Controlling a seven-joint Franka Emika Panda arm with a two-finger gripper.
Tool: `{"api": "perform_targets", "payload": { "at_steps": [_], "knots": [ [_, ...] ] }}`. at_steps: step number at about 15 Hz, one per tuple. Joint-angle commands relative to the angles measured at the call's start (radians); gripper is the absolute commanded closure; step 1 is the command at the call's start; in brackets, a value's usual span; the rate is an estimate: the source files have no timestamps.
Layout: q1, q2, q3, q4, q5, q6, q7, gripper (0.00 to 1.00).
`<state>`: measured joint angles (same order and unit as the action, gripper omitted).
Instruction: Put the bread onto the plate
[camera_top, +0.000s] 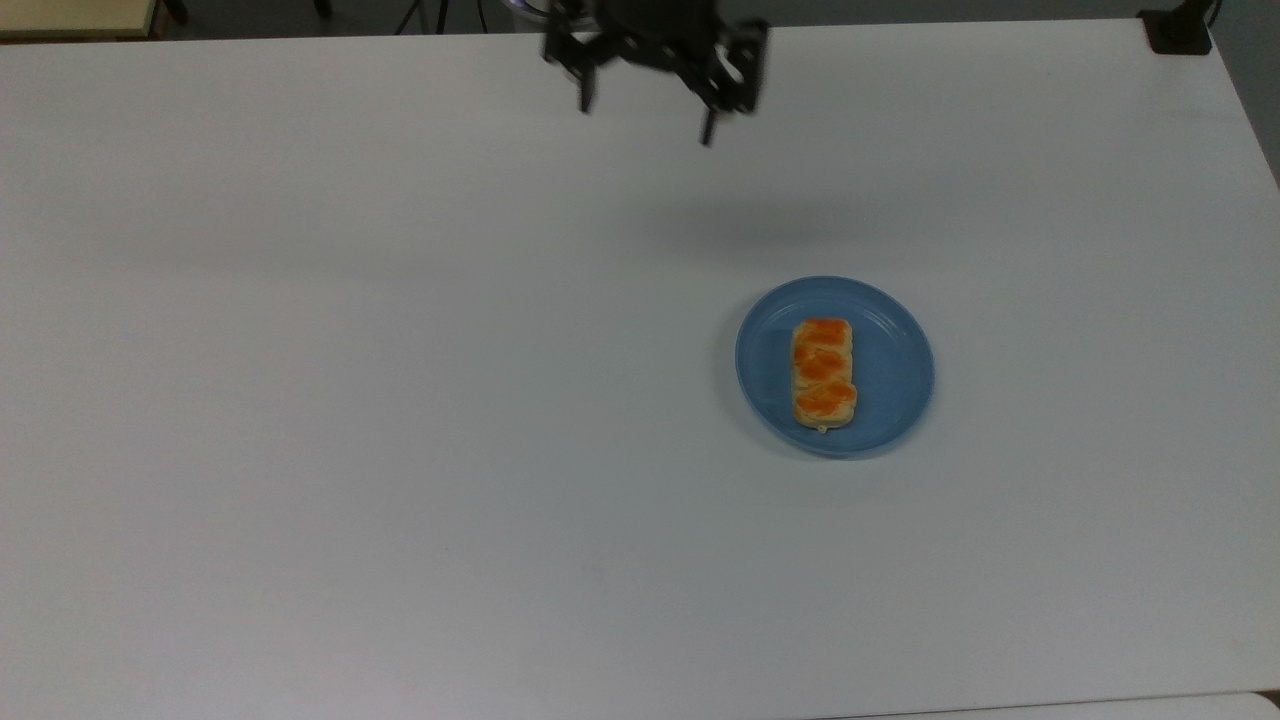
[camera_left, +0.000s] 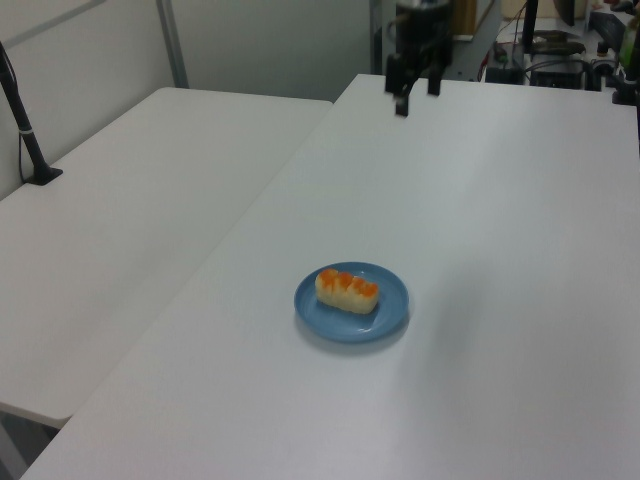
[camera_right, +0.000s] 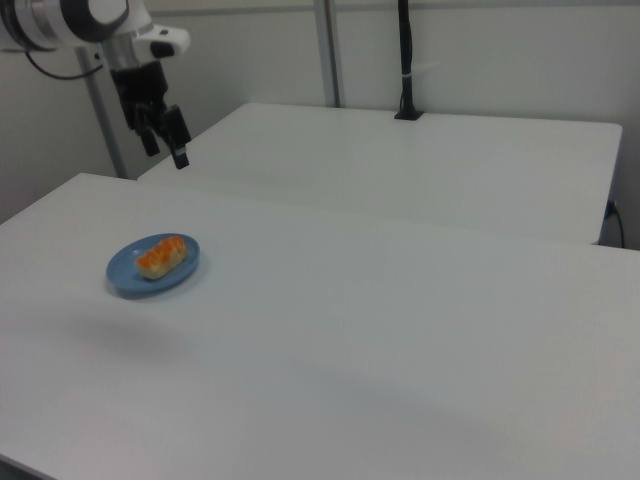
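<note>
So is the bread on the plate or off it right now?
On it. The bread lies flat inside the plate, and the open tool is far away.

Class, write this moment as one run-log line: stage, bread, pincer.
stage: placed, arm away | bread: lying on plate | pincer: open, empty, raised near table's far edge in the top view

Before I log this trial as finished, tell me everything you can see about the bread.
The bread is a small oblong roll, pale yellow on its sides, with three orange-brown glazed bumps in a row along its top. It looks soft and whole. It lies flat, glazed side up, on the light-blue plate, slightly toward the top view's left of the plate's middle and inside the rim. Nothing but the plate touches it; the gripper is open, well away near the table's far edge.
</note>
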<state>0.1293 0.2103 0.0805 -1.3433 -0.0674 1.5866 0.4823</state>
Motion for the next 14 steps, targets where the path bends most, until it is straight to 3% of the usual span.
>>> {"api": "perform_targets", "payload": {
  "at_steps": [1,4,7,14],
  "knots": [
    [-0.030,-0.159,-0.097,-0.118,0.023,-0.056,-0.163,0.00],
    [-0.033,-0.215,-0.189,-0.181,0.023,-0.059,-0.322,0.00],
    [-0.100,-0.218,-0.197,-0.183,0.021,-0.045,-0.540,0.00],
    [-0.112,-0.227,-0.197,-0.188,0.027,-0.022,-0.559,0.00]
  ]
}}
